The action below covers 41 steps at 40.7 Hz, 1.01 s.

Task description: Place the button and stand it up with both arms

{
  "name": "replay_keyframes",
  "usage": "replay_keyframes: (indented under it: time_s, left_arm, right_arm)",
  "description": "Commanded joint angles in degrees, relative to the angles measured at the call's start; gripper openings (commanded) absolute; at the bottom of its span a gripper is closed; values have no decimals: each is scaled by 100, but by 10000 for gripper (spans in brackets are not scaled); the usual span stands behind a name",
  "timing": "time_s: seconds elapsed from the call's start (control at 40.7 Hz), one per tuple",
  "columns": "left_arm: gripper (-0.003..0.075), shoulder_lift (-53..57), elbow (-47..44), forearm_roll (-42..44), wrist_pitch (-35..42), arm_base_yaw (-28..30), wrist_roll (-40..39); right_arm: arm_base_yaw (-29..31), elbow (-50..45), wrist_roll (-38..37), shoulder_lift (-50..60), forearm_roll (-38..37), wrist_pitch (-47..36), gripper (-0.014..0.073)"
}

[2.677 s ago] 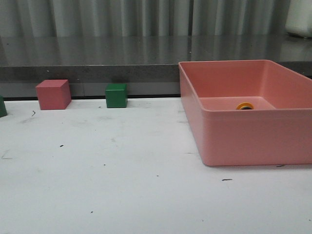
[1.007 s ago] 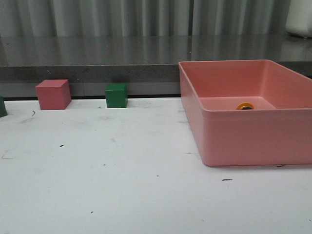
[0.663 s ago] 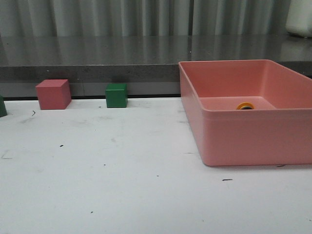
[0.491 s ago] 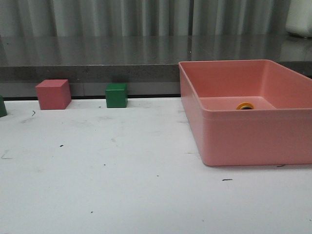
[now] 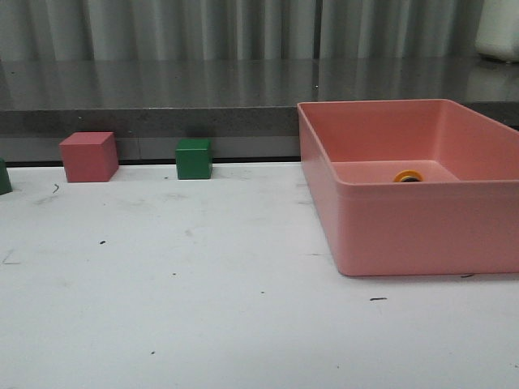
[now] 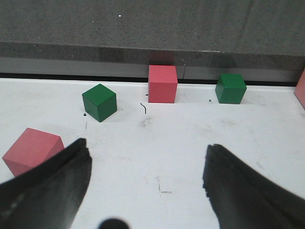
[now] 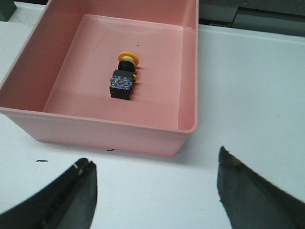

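Observation:
The button [image 7: 124, 79] lies on its side on the floor of the pink bin [image 7: 114, 131], yellow cap toward the bin's far wall. In the front view only its yellow cap [image 5: 408, 176] shows over the bin's front wall [image 5: 422, 231]. My right gripper [image 7: 155, 164] is open and empty over the white table, just outside the bin's near wall. My left gripper [image 6: 147, 145] is open and empty over the table, with cubes ahead of it. Neither arm shows in the front view.
A pink cube [image 5: 89, 156] and a green cube [image 5: 194, 159] stand at the table's back edge below a grey ledge. The left wrist view shows a pink cube [image 6: 162, 84], two green cubes [image 6: 99, 102] [image 6: 230, 88] and another pink cube [image 6: 32, 149] beside the left finger.

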<state>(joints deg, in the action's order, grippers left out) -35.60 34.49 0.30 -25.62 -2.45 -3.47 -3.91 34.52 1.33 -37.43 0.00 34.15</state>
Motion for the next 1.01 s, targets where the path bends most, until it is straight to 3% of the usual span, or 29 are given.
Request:
replay_keyframes:
  time_s: [0.0, 0.221, 0.639, 0.982]
  left_arm:
    - [545, -33, 190, 10, 438, -42, -24]
    - [545, -33, 426, -139, 347, -160, -24]
    - [545, -33, 583, -68, 284, -2075, -24]
    - [545, -33, 583, -68, 284, -2205, -24]
  right_arm:
    - [-2, 208, 31, -33, -38, -344, 584]
    - [-16, 675, 31, -205, 163, 78, 584]
    - [-821, 2181, 31, -1966, 201, 1019, 584]
    - [-829, 3397, 31, -3790, 201, 1362, 584]
